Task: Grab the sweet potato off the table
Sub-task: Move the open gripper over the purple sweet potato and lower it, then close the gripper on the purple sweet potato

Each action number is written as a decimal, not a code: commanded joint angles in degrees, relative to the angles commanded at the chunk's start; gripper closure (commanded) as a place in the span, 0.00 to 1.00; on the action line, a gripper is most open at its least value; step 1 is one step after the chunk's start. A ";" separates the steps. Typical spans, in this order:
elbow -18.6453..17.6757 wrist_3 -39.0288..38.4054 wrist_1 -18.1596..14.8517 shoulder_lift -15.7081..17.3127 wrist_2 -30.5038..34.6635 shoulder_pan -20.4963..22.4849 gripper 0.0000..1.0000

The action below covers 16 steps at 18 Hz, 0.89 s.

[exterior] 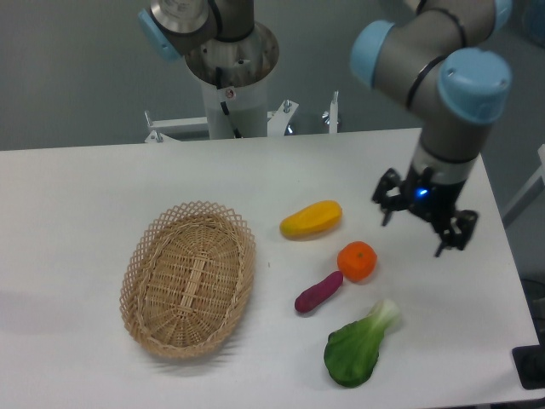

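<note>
Nearest us on the white worktop [77, 187] we see a leafy green [356, 350] and a wicker basket [188, 278]. The sweet potato [318, 292] lies just behind, its far end touching the orange [357, 261]. Beyond sits a yellow fruit [311, 219]. Our gripper [424, 228] hovers right, fingers [386, 210] spread, holding nothing.

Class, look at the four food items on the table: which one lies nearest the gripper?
The round orange. It sits closest to the gripper; the sweet potato, yellow fruit and leafy green lie farther off.
</note>
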 joint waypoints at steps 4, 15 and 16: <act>-9.22 -1.52 11.49 -0.61 0.79 -2.29 0.00; -14.60 -1.61 22.25 -5.54 7.73 -6.34 0.00; -14.60 -1.43 22.25 -5.71 8.08 -6.34 0.00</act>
